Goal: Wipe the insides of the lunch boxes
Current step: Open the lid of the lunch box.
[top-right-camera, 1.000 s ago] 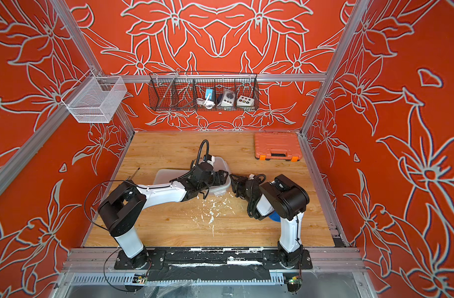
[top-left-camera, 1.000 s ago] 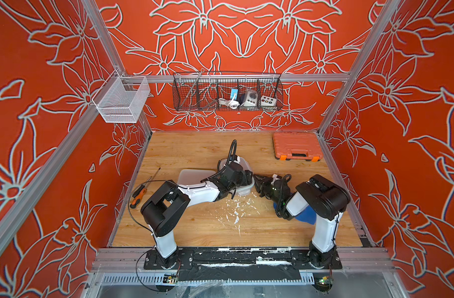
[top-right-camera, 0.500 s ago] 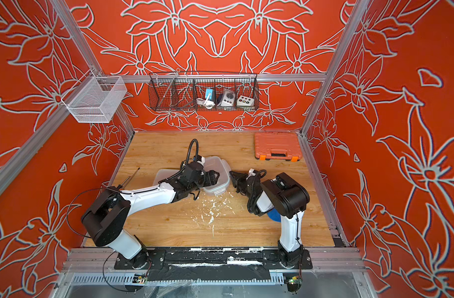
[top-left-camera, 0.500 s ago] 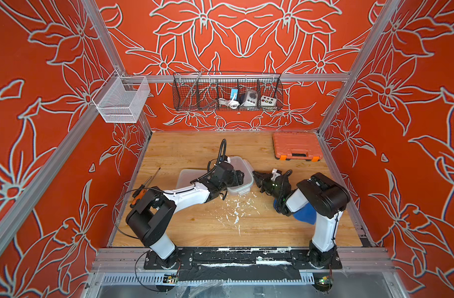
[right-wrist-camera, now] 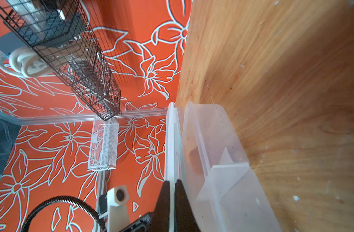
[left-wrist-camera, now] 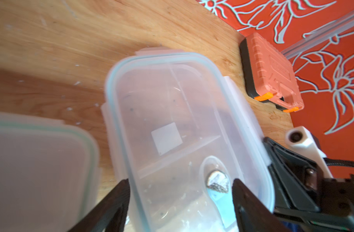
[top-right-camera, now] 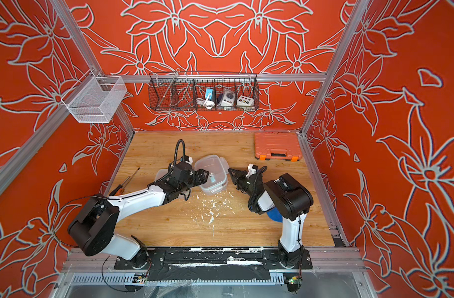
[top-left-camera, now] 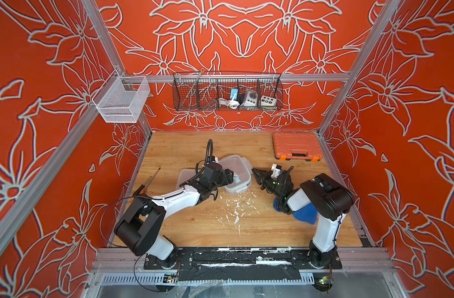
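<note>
Lunch boxes, two, translucent rectangular plastic: divided box (top-left-camera: 233, 165), plain box (top-left-camera: 186, 176) at its nine o'clock. Left gripper (left-wrist-camera: 180, 181) gapes above the divided box; right gripper (right-wrist-camera: 172, 181) pinches its three-o'clock rim.

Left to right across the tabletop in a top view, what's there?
Orange-handled screwdriver → half-hidden translucent plastic container → clear plastic rectangular lunch box → black right gripper, shut on its lid → orange plastic tool case.
</note>
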Controlling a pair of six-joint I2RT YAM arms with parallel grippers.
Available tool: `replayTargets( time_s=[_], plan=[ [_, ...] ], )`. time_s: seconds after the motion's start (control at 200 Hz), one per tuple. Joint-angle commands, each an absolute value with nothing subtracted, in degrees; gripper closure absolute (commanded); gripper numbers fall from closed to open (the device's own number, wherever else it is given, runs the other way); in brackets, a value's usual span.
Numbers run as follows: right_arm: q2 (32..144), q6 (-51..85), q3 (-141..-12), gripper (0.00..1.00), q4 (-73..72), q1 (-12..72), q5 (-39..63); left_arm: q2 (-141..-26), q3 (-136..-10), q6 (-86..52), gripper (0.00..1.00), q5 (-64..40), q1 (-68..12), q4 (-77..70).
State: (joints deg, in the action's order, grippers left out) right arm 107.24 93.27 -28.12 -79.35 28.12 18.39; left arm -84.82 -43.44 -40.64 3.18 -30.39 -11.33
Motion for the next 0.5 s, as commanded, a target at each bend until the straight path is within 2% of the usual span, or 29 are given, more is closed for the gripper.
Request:
replayTargets(
  time_s=[0.0, 0.245, 0.495],
  plan=[
    [103.2, 89.9, -30.6, 1.0, -78.4, 28.2, 23.4, -81.6, -42.0, -41.7, 0.21, 4.8, -28.1, -10.6],
    [90.6, 75.2, -36.0, 1.0, -55.7, 28.3, 28.4, -77.2, -39.7, -41.6, 0.2, 5.9, -24.1, -9.8],
    [82.9, 64.7, -42.2, 1.0, -37.3, 28.7, 32.1, -73.9, -37.8, -42.1, 0.19, 6.5, -21.0, -10.5]
  ],
)
